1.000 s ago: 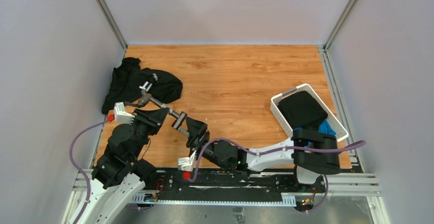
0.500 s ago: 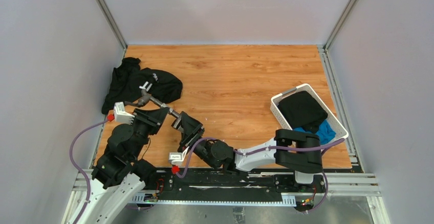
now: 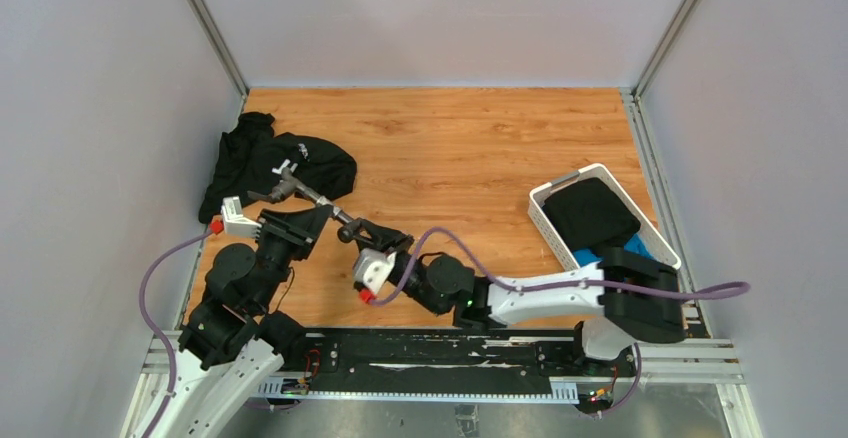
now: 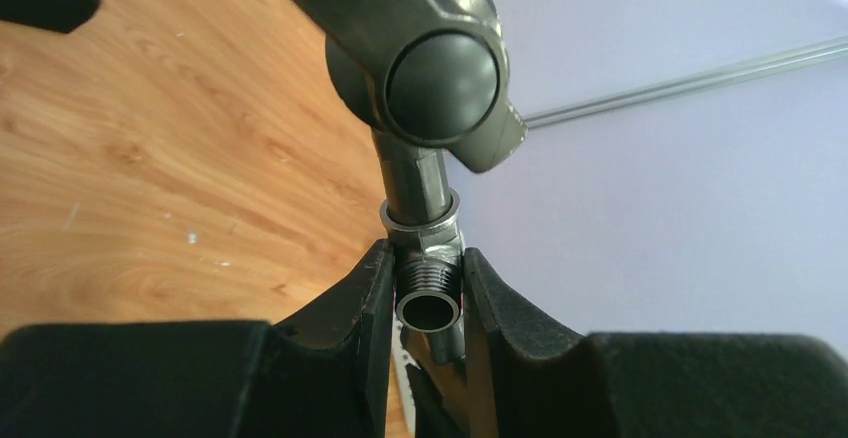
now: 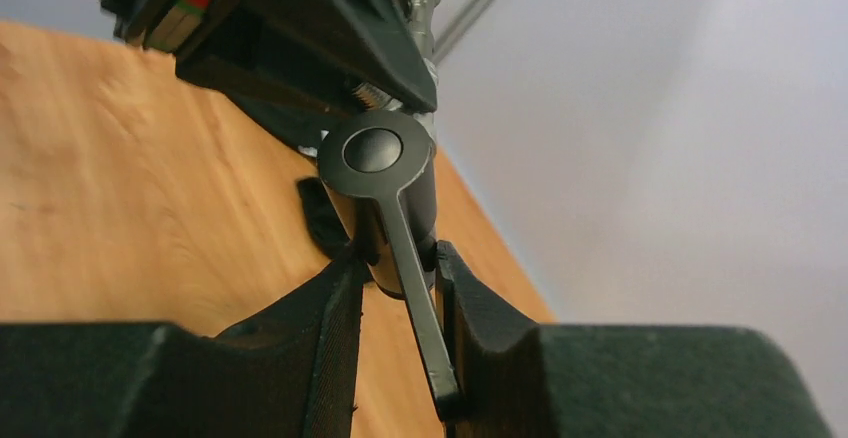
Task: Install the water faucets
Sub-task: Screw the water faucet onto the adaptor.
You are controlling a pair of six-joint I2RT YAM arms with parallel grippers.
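A dark-grey water faucet (image 3: 291, 189) is held in the air over the left of the wooden table, between my two grippers. My left gripper (image 3: 320, 208) is shut on its threaded pipe stub (image 4: 430, 296), with the faucet's round-capped body (image 4: 441, 75) just beyond the fingers. My right gripper (image 3: 353, 229) meets the other end from the right. In the right wrist view the right gripper (image 5: 396, 260) is shut round the valve body (image 5: 374, 153), and the thin lever handle (image 5: 412, 293) runs down between the pads. The left gripper's fingers (image 5: 300, 33) sit just behind.
A black cloth garment (image 3: 262, 161) lies at the back left, under and behind the faucet. A white plastic basket (image 3: 566, 180) with black and blue cloth (image 3: 637, 250) stands at the right edge. Grey walls enclose the table on three sides.
My right gripper has swung round, come up to the free end of the faucet and closed on it. The left gripper has kept its hold and barely moved.
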